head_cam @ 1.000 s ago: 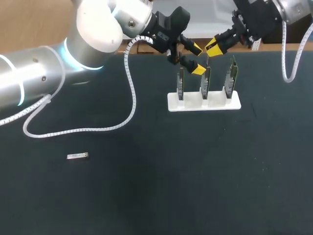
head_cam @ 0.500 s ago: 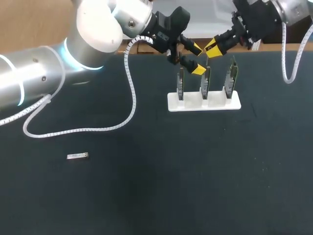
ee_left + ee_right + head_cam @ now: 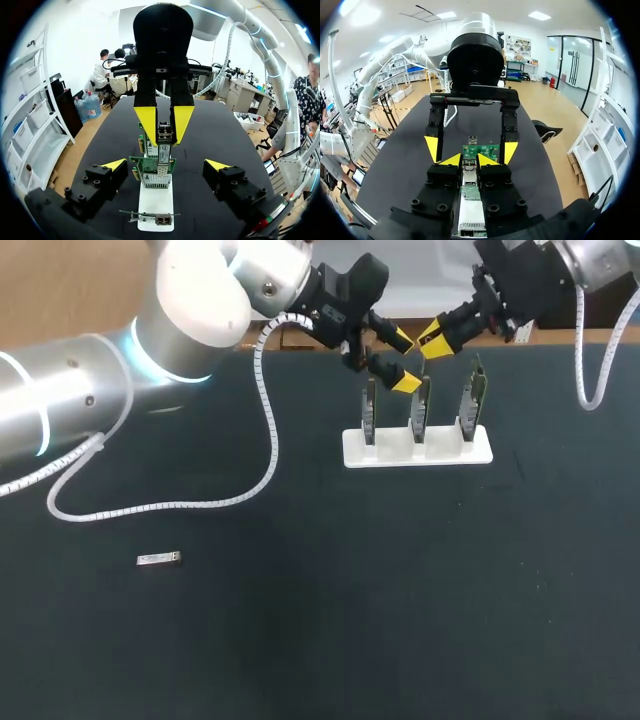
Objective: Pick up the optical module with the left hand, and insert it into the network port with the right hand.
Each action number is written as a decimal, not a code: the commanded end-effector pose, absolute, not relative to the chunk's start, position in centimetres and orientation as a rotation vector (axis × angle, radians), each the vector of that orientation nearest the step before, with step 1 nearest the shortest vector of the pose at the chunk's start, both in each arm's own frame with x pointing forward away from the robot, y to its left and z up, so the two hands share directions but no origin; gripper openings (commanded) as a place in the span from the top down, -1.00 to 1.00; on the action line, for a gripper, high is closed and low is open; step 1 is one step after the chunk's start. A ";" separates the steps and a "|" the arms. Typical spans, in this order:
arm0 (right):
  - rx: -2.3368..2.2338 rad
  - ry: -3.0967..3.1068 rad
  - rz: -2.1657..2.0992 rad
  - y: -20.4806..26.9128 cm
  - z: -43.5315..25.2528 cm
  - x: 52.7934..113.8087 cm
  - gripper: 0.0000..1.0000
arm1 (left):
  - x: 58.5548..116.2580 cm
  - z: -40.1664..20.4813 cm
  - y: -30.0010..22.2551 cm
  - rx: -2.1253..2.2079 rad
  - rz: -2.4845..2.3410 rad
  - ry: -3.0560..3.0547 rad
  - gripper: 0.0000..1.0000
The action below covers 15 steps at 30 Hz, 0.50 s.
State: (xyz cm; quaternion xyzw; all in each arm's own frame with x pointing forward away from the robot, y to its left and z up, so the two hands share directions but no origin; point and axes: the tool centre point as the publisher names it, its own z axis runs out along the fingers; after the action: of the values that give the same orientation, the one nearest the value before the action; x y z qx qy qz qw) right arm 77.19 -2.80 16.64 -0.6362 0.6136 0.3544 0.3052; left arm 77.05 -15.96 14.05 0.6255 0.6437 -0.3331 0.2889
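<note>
My right gripper (image 3: 433,338) hangs above the row of network cards (image 3: 420,405), shut on a small metal optical module (image 3: 164,137). In the right wrist view the module (image 3: 469,175) sits between the yellow tips (image 3: 470,160), with a green card (image 3: 480,150) just ahead. My left gripper (image 3: 403,362) faces it from the other side, open and holding nothing, its fingers (image 3: 115,165) spread either side of the cards (image 3: 155,170). A second optical module (image 3: 158,559) lies flat on the dark table at the left.
A white stand (image 3: 417,445) holds three upright network cards at the back middle of the table. My left arm's white spiral cable (image 3: 265,440) droops onto the table beside the stand. The table's far edge (image 3: 600,337) runs just behind both grippers.
The right gripper has stayed still with the module. The left arm and the module on the table have not moved.
</note>
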 end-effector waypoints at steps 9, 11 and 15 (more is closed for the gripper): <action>-1.694 1.638 0.917 -2.8 16.0 76.6 1.00 | 77.2 14.1 -16.1 1.672 -0.888 1.722 -1.00; -1.694 1.642 0.916 -2.8 15.9 76.7 1.00 | 77.2 14.1 -16.1 1.672 -0.888 1.722 -1.00; -1.694 1.648 0.914 -2.9 15.8 76.7 1.00 | 77.2 14.1 -16.1 1.672 -0.888 1.722 -1.00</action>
State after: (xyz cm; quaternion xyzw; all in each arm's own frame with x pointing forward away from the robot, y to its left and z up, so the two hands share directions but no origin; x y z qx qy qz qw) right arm 76.93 -2.93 15.81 -0.6387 0.6192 0.3459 0.2983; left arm 77.05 -15.96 14.05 0.6255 0.6437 -0.3331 0.2889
